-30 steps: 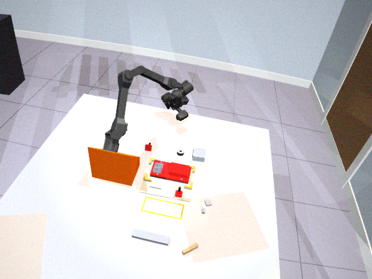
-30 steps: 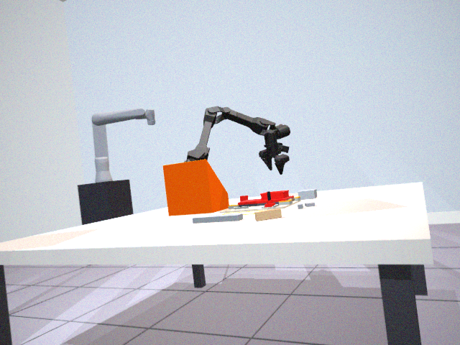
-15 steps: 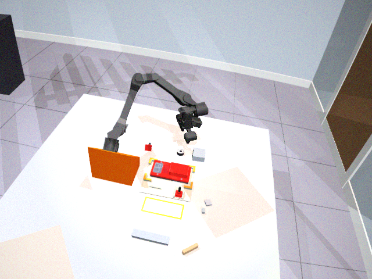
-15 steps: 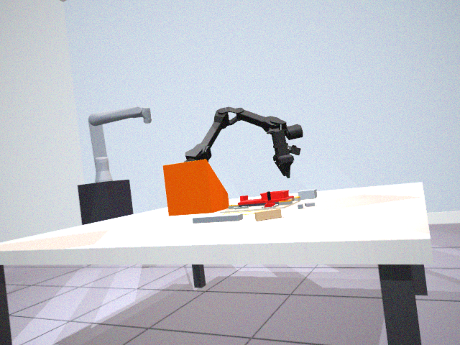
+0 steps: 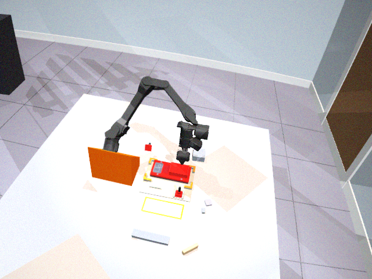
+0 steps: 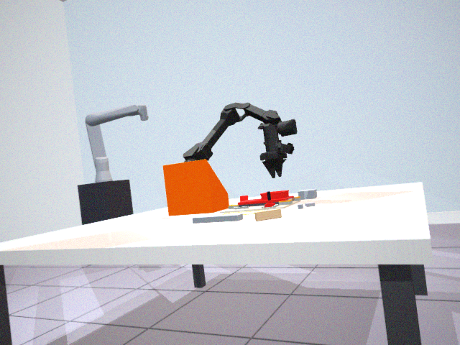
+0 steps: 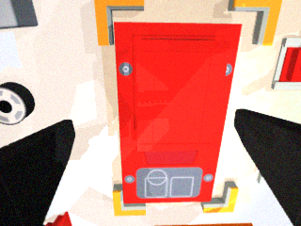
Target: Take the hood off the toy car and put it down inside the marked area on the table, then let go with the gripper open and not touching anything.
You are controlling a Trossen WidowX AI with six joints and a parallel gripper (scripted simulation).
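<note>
Hanging above the toy car (image 5: 170, 171), the end effector (image 6: 274, 171) is pointing straight down with its fingers spread wide and nothing between them. It is sitting clear of the car, well above it in the side view. The hood (image 7: 174, 89) is lying in place on the red body, which is resting on a pale board between yellow corner brackets (image 7: 104, 28). The marked area (image 5: 162, 208), a yellow-outlined rectangle, is lying on the white worktop (image 5: 60, 210) just beside the board's near edge. An orange panel (image 5: 112, 165) is standing in front of the arm's base. A long grey bar (image 5: 150, 236) and a small wooden block (image 5: 189, 248) are lying nearer the worktop's front edge.
</note>
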